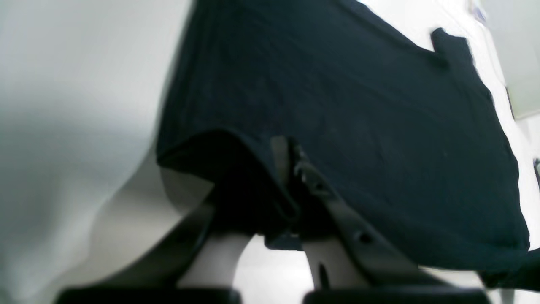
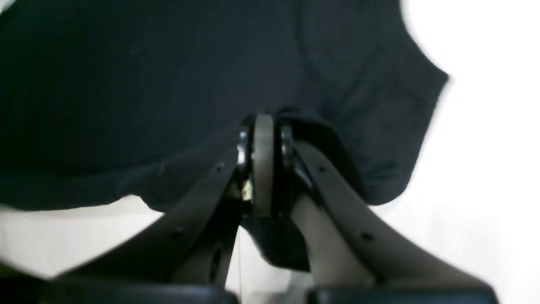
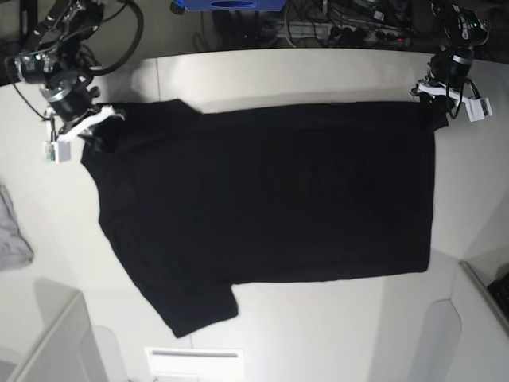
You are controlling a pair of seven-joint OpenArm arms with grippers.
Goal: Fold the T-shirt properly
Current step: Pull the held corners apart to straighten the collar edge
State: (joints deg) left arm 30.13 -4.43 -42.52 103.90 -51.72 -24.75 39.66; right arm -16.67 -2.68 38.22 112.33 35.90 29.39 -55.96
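Note:
The black T-shirt (image 3: 270,199) is spread out with its far side lifted off the white table (image 3: 318,72), plain side up, with one sleeve pointing toward the front edge. At the far left corner of the base view my right gripper (image 3: 94,131) is shut on the cloth at the shoulder. Its wrist view shows the fingers (image 2: 263,122) pressed together with a fold of T-shirt (image 2: 126,84) pinched between them. My left gripper (image 3: 429,94) is shut on the far right corner of the shirt. In its own wrist view that gripper (image 1: 289,145) clamps the lifted hem of the T-shirt (image 1: 358,105).
A small grey cloth (image 3: 12,231) lies at the table's left edge. A blue object (image 3: 231,4) and cables (image 3: 342,24) sit behind the far edge. A white sheet (image 3: 195,358) lies at the front. Grey panels (image 3: 48,342) stand at the lower corners.

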